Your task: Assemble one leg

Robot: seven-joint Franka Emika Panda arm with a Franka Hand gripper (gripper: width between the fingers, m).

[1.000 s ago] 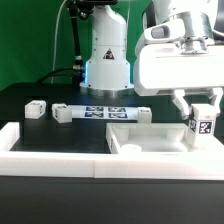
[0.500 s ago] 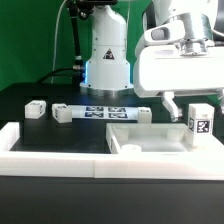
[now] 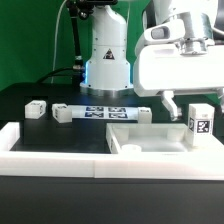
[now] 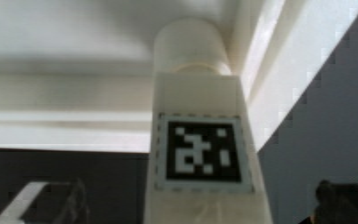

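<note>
The pincer [image 3: 192, 108] is open, with its fingers apart from the leg [image 3: 200, 123]. The leg stands upright at a corner of the white panel [image 3: 135, 142], on the exterior view's right. The far finger is mostly hidden. In the wrist view the fingertips [image 4: 41, 203] are blurred and cut off.

My gripper [image 3: 193, 107] hangs at the frame's right edge, pointing down, fingers [image 3: 170, 103] spread apart.

Exterior view: set low, near table [image 3: 50, 128] height, faced across toward the arm base [image 3: 107, 55], at mid-range.
Wrist view: held very close on the leg [image 4: 201, 150].
Shared: the leg [image 3: 201, 123] and its tag.
</note>
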